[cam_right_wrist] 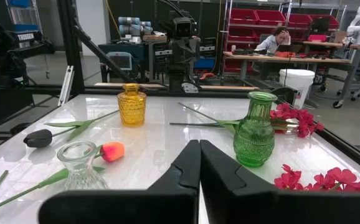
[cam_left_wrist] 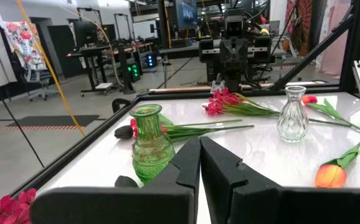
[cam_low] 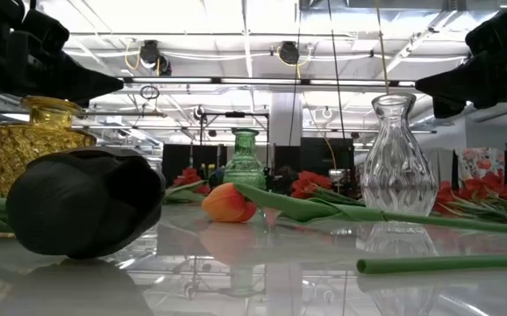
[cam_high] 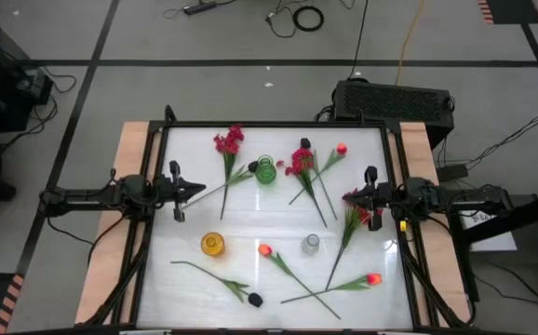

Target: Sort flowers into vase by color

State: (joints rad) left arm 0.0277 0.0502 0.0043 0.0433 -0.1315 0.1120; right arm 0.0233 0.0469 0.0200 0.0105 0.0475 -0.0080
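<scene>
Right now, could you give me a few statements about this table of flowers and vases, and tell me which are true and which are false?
1. Three vases stand upright: a green vase, an amber vase and a clear vase. True.
2. The clear vase holds a flower. False: all three vases are empty.
3. Both grippers, left gripper and right gripper, are shut and hold nothing. True.
4. Every flower is pink. False: there are also orange tulips and black blooms.
</scene>
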